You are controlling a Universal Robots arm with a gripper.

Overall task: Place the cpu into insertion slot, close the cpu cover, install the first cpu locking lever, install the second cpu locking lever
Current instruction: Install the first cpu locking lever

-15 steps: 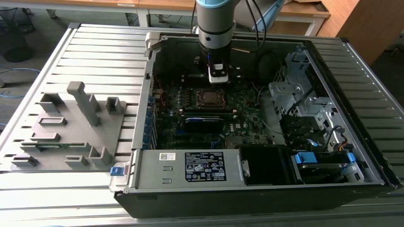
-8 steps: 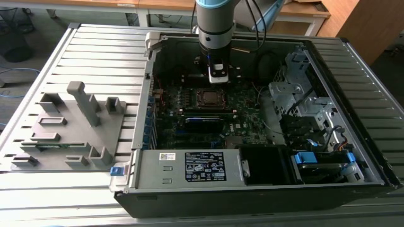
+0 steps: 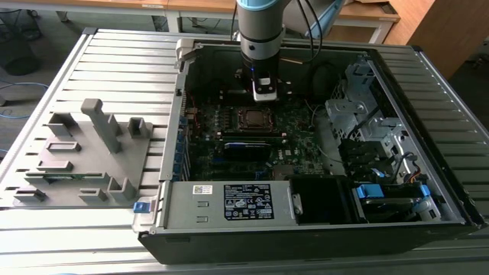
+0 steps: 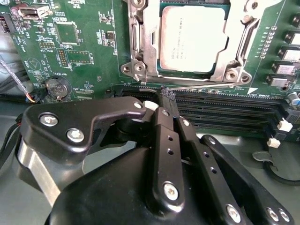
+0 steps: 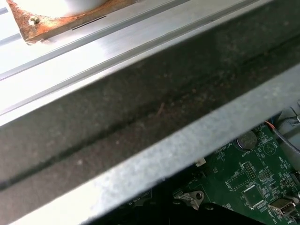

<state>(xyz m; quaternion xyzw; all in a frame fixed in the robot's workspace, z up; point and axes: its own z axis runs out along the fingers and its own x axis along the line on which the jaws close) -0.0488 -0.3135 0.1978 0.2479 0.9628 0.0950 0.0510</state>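
Inside an open black-and-grey PC case [image 3: 306,243] on a slatted aluminium worktop [image 3: 114,57], the robot arm's black two-finger claw [image 3: 264,96] hangs low over the green motherboard [image 4: 84,56], just beside the socket. In the second wrist view the claw [image 4: 167,96] has its fingers drawn together at the tip, w/ nothing visibly carried. The tip sits at a thin silvery wire locking lever [image 4: 206,88] that runs along the socket's edge, next to the long black memory slots [image 4: 225,110]. It looks to be touching the lever, but contact can't be confirmed from this angle.

The small flat square cpu w/ a pale grey face [image 4: 192,40] lies flat in the silvery-rimmed square insertion slot [image 4: 233,75]. The thin silvery metal cpu cover [image 4: 143,42] lies down around it, so the chip shows through its window. A grey moulded parts fixture [image 3: 84,149] sits on the worktop at the exterior view's left, well apart from the work.

Handling, as a judgement: the cpu is light, rigid and fragile, best held by its edges only. The lever is prob. stiff, springy and slick, best worked near its free end w/ steady force.
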